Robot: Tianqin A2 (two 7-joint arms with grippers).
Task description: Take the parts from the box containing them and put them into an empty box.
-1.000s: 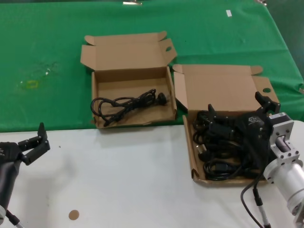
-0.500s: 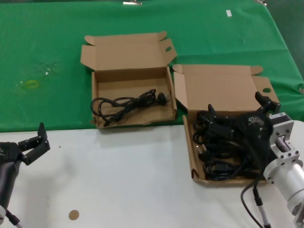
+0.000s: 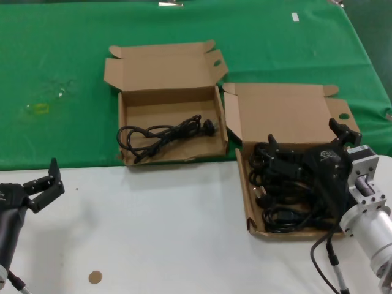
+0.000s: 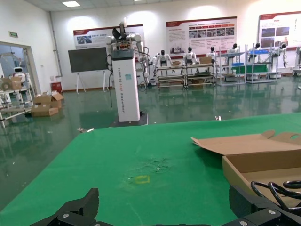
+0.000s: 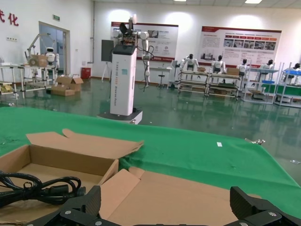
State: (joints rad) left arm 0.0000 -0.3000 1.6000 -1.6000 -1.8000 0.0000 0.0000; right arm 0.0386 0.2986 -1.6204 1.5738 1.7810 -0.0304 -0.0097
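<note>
Two shallow corrugated cardboard boxes (image 3: 172, 131)

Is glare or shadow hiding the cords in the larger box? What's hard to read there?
Head view: light is even, no glare; the black cords in the larger box blend with the open right hand over them. Right wrist view: lamp reflections only on the hall floor. Left hand idle over the white table.

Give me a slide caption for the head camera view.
Right gripper open over the cord-filled larger box; one power cord already in the smaller box; left gripper parked.
</note>
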